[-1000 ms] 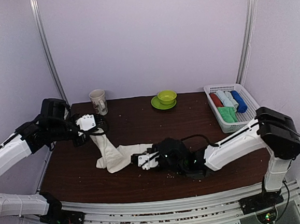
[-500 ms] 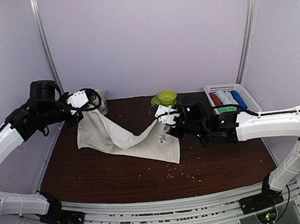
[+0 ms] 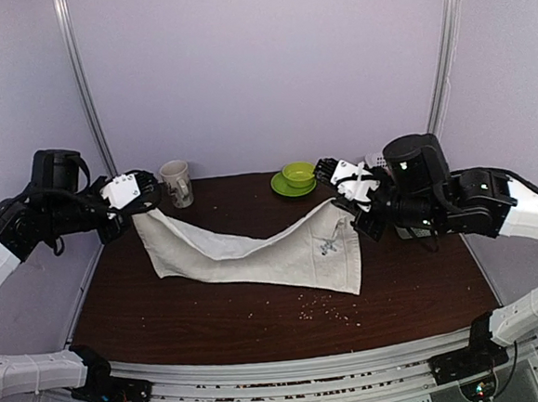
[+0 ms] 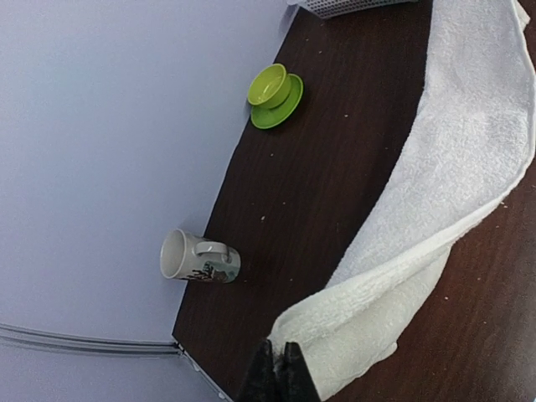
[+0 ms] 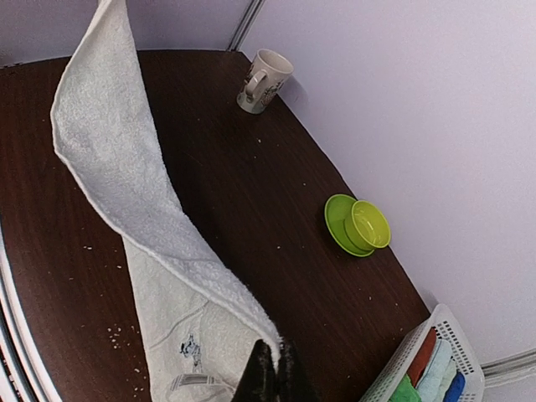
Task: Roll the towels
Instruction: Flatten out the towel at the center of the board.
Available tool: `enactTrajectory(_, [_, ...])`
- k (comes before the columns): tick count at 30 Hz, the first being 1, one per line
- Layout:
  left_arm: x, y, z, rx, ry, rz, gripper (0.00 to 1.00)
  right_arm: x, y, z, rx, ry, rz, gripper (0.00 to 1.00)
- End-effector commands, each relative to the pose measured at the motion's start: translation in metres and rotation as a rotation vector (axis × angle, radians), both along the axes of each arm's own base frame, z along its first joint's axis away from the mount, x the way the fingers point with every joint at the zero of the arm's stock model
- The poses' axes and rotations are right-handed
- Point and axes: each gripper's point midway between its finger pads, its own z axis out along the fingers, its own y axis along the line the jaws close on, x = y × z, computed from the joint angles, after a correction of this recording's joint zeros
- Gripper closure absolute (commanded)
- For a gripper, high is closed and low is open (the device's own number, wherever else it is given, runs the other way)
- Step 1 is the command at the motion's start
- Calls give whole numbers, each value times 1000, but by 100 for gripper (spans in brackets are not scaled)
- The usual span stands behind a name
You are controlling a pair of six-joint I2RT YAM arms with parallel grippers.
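Observe that the cream-white towel (image 3: 254, 249) hangs spread above the table (image 3: 213, 317) — left gripper (image 3: 142, 204) and right gripper (image 3: 341, 202) each pinched on a corner — so no rolling has begun (the green towel (image 5: 400, 391) lies in the basket (image 5: 442, 325)).

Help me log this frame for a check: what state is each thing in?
cream towel: stretched between both grippers, middle sagging.
left gripper: jaws shut on one towel end.
right gripper: jaws shut on the other end.
mug: upright.
green bowl: upright on its saucer.
basket: holding rolled towels.
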Motion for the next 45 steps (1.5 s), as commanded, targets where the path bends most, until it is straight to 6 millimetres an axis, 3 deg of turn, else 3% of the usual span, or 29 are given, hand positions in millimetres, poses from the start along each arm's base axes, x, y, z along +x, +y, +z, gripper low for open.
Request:
enactTrajectory(1, [-45, -10, 17, -54, 69, -160, 100, -28, -15, 13, 82, 70, 19, 100])
enactTrajectory(3, [-48, -10, 11, -54, 102, -163, 100, -23, -21, 14, 103, 54, -29, 100])
enactTrajectory(6, [-31, -6, -23, -11, 160, -86, 100, 6, -33, -5, 65, 48, -163, 100])
enactTrajectory(13, [30, -9, -127, 108, 363, 74, 100, 104, -66, -101, -82, 239, -426, 100])
enactTrajectory(15, [55, -8, -151, 141, 382, 134, 100, 128, -67, -141, -153, 315, -465, 100])
enactTrajectory(18, [96, -1, -192, 228, 384, 235, 100, 163, -71, -184, -227, 390, -514, 100])
enactTrajectory(21, [127, 0, -223, 287, 369, 274, 100, 197, -74, -220, -296, 444, -552, 100])
enactTrajectory(24, [151, 0, -245, 333, 347, 303, 100, 216, -72, -245, -344, 469, -570, 100])
enactTrajectory(26, [166, -3, -247, 340, 309, 313, 100, 227, -70, -248, -348, 454, -579, 100])
enactTrajectory(30, [191, -4, -232, 338, 159, 330, 100, 242, -74, -241, -341, 395, -599, 100])
enactTrajectory(35, [204, -8, -223, 341, 87, 316, 100, 258, -84, -238, -327, 362, -605, 100])
enactTrajectory(40, [202, -9, -214, 322, 65, 289, 100, 250, -77, -224, -323, 350, -500, 100])
enactTrajectory(45, [188, -14, -192, 258, 34, 203, 100, 230, -76, -215, -383, 353, -369, 100])
